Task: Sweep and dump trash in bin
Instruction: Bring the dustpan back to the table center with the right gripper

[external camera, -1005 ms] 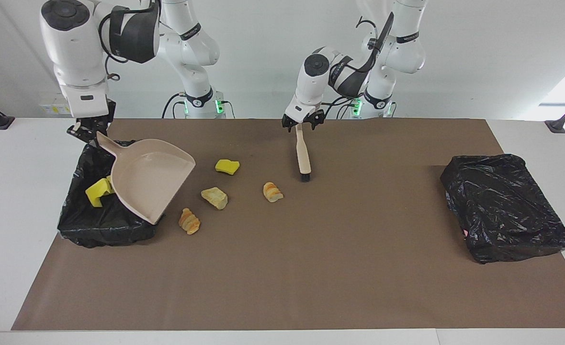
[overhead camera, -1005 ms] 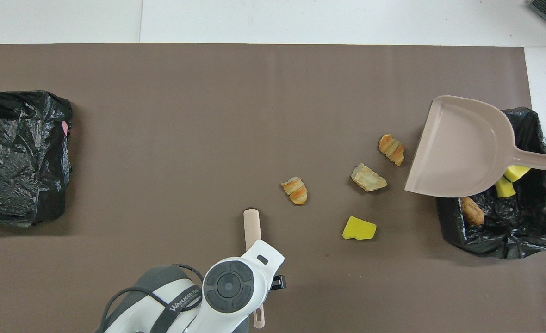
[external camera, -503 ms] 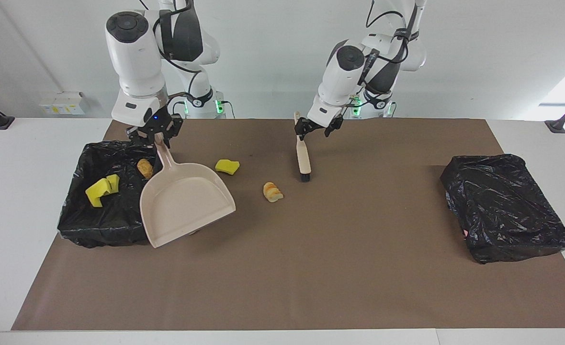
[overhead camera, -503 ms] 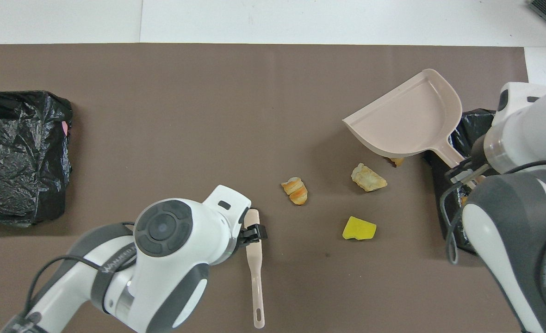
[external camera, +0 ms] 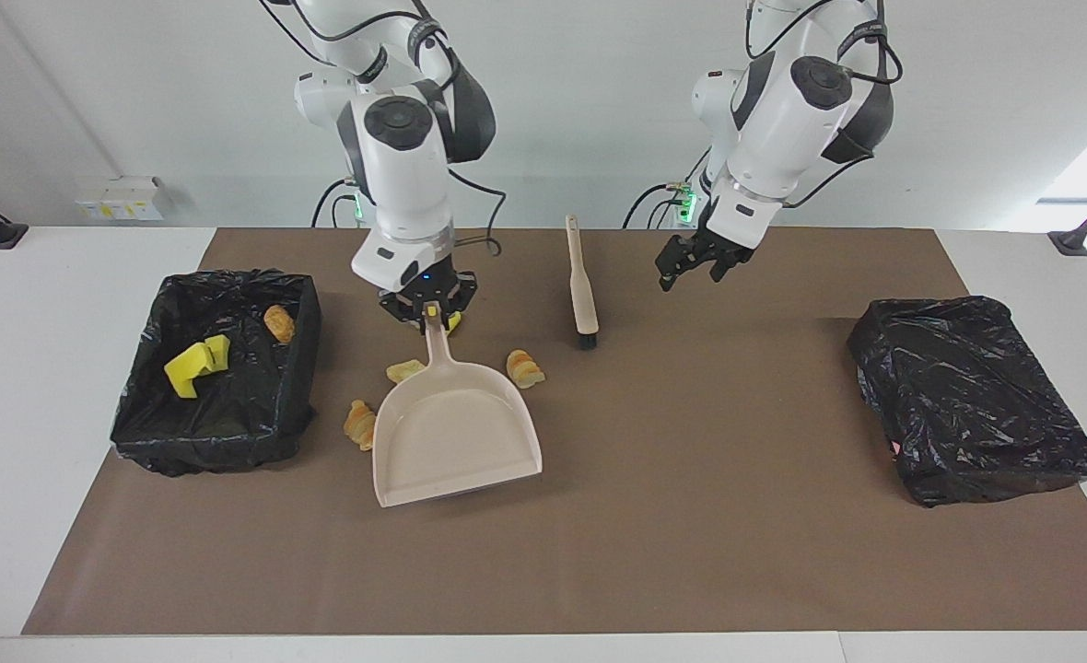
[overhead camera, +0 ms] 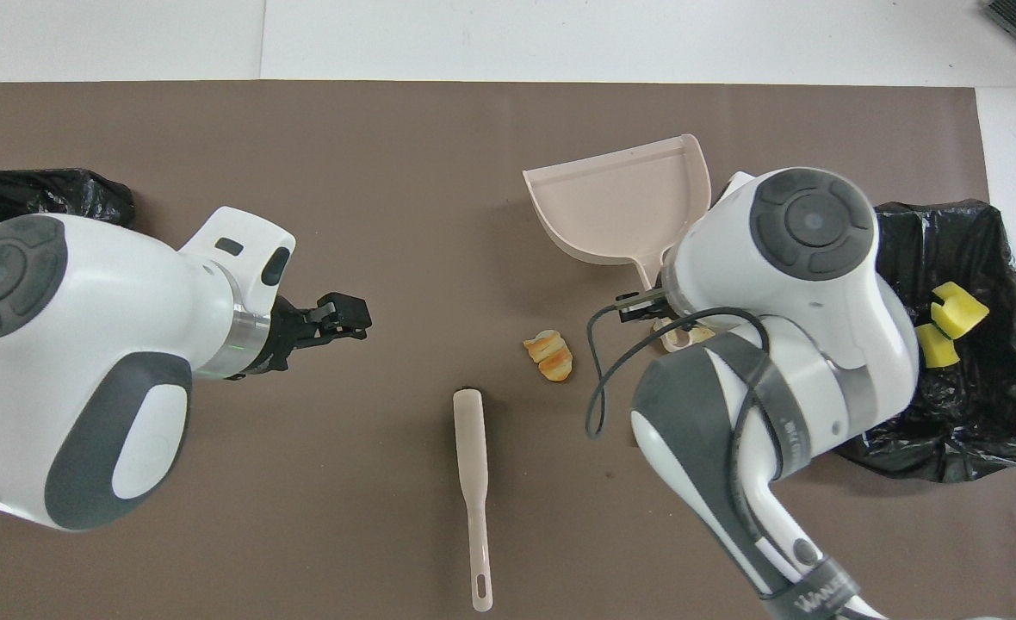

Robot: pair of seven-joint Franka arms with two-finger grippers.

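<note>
My right gripper (external camera: 426,311) is shut on the handle of the beige dustpan (external camera: 456,433), whose mouth points away from the robots, well above the mat; the pan also shows in the overhead view (overhead camera: 624,202). Trash lies around it: a striped bread lump (external camera: 525,368) (overhead camera: 549,356), a pale lump (external camera: 403,371), an orange lump (external camera: 359,425), and a yellow sponge (external camera: 452,322) mostly hidden by the gripper. Two yellow sponge pieces (external camera: 195,362) (overhead camera: 947,323) and a bread lump (external camera: 278,324) lie in the black-lined bin (external camera: 212,442). My left gripper (external camera: 691,264) (overhead camera: 344,314) is open and empty above the mat.
The beige brush (external camera: 582,295) (overhead camera: 471,482) lies flat on the brown mat, between the two grippers, bristles away from the robots. A closed black-bagged box (external camera: 972,396) sits at the left arm's end of the table.
My right arm carried the dustpan from over the bin to the middle of the mat among the scraps. My left gripper let go of the brush and moved up and toward its own end.
</note>
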